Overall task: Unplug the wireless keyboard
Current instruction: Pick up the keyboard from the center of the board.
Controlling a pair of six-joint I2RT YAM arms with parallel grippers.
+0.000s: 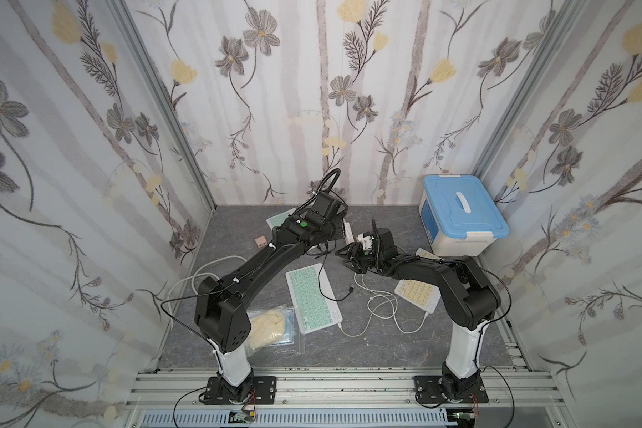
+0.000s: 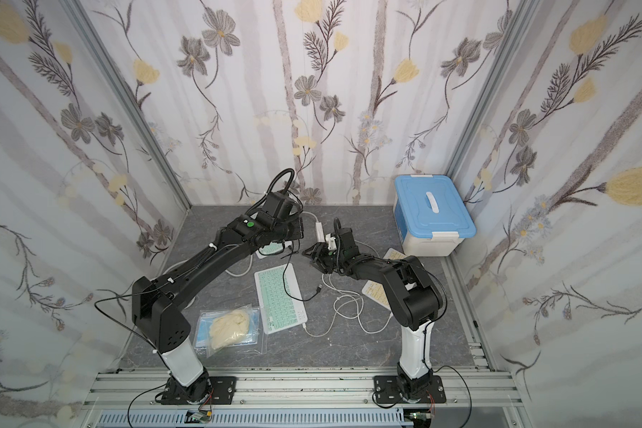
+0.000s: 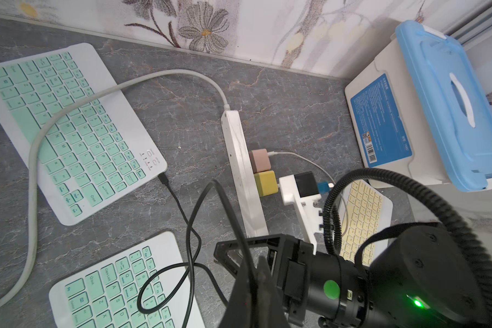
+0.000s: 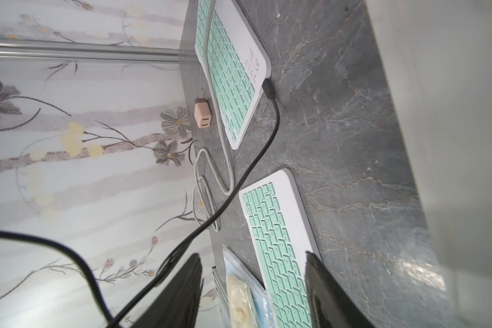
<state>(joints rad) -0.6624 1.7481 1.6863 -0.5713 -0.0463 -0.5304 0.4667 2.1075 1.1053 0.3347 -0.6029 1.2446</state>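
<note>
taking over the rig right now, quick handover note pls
Left gripper: shut; the black cable runs past it, grip unclear.
Right gripper: open, empty.
The black cable is plugged into the far green keyboard; its USB end lies loose on the table.
Left to do: probably pull the plug out of that keyboard.

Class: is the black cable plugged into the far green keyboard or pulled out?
Plugged in: its connector sits against the keyboard's corner edge.
</note>
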